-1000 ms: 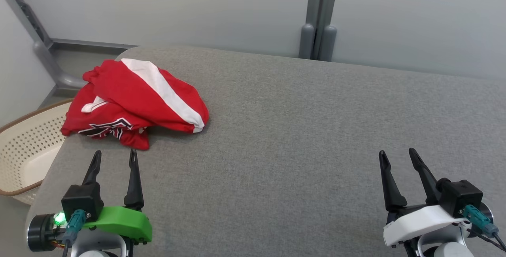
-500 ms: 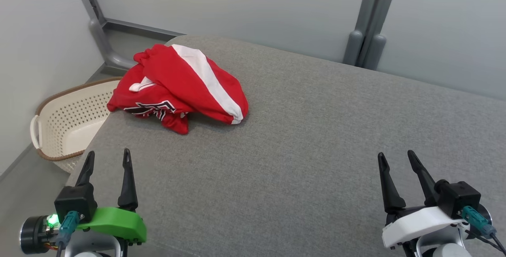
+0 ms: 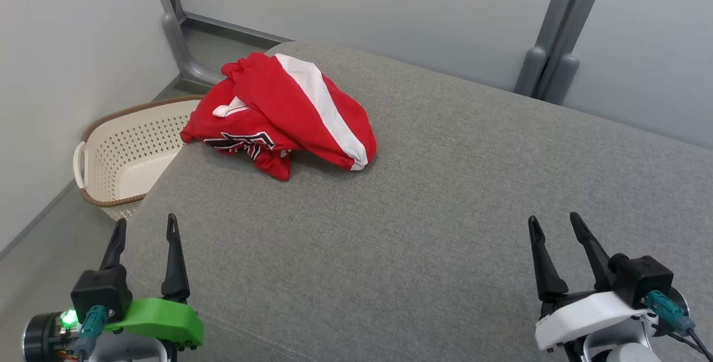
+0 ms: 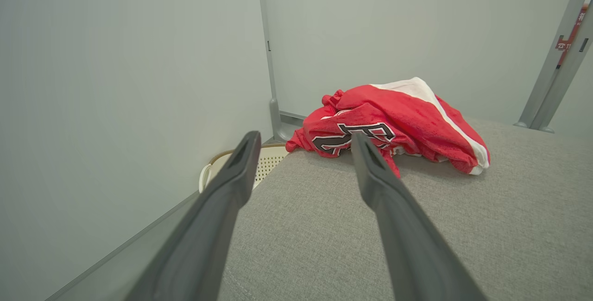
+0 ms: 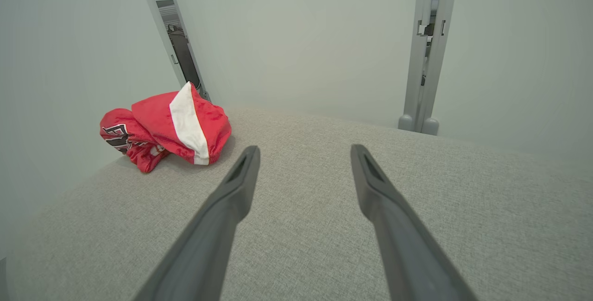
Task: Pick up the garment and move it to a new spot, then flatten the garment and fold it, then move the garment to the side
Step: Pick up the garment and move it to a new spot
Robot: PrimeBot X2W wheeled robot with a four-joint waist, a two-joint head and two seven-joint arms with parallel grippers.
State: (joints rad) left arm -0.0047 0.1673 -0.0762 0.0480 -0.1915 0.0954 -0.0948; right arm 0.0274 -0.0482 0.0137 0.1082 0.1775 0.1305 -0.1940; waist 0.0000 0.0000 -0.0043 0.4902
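The red garment [image 3: 289, 117] lies crumpled in a heap at the far left corner of the grey table [image 3: 423, 200]. A broad white stripe runs across its top, and a black-and-white printed design shows on its near side. Its left part hangs slightly over the table's edge, above a cream perforated basket [image 3: 103, 153] that stands on the floor beside the table.

The left pincer [image 3: 146, 220] hovers at the table's near left corner with its two dark fingers spread and holding nothing. In the left wrist view the left pincer [image 4: 305, 138] points toward the garment [image 4: 407, 116], which is well apart from the fingertips.

The right pincer [image 3: 553, 218] hovers over the near right of the table, also spread and empty. In the right wrist view the right pincer [image 5: 304, 149] faces bare cloth, with the garment [image 5: 157, 125] far off to its left. A grey post [image 3: 548, 67] stands against the pale wall behind the table.
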